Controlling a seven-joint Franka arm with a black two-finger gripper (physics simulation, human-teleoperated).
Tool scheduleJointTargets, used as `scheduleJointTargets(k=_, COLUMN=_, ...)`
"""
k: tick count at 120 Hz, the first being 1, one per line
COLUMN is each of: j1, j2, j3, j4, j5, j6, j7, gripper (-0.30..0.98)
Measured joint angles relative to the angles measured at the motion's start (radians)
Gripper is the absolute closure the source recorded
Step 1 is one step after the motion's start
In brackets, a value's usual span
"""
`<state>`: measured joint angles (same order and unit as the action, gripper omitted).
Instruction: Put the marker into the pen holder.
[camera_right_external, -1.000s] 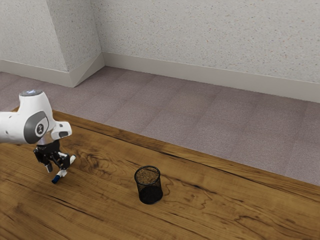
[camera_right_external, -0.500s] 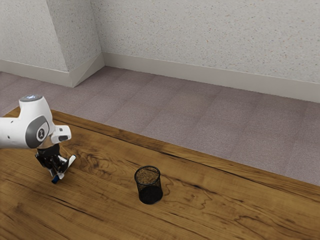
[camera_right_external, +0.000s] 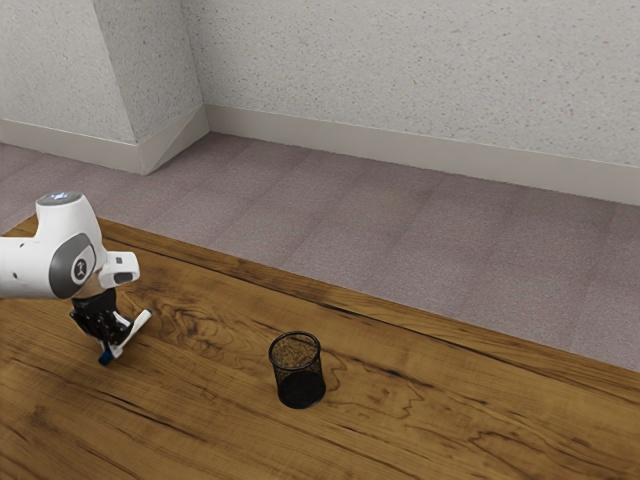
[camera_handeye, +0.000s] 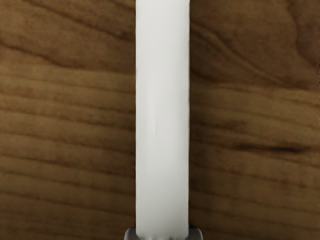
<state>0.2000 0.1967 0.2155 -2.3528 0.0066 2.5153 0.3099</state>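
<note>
A speckled pale wall rises behind a mauve-grey carpeted floor, and a brown wood-grain tabletop spans the foreground. A white robot arm enters from the exterior view's left; its grey joint cover bears a small white emblem, too small to read. Well apart from it, toward the exterior view's right, a black mesh pen holder stands upright on the tabletop. The arm's black tool points down, closed around the marker, which is white with a blue end. The marker lies aslant, low at the tabletop, outside the pen holder; whether it touches the wood is hard to tell. The wrist view shows its smooth white barrel close up, over wood grain.
</note>
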Motion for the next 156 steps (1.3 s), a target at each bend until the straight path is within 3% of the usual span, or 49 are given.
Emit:
scheduleJointTargets(k=37, j1=-0.025, j2=-0.048, j3=0.0, j4=0.021, j5=0.019, j6=-0.033, j7=-0.016, gripper=0.79)
scheduleJointTargets(k=82, j1=-0.258, j2=-0.377, j3=-0.022, j4=0.028, j5=0.029, j6=-0.225, j7=-0.046, gripper=0.79)
scheduleJointTargets(k=113, j1=-0.423, j2=-0.294, j3=-0.08, j4=0.165, j5=0.016, j6=-0.359, j7=-0.083, gripper=0.78)
scheduleJointTargets(k=156, j1=-0.536, j2=-0.232, j3=-0.147, j4=0.248, j5=-0.022, j6=-0.446, j7=-0.145, gripper=0.78)
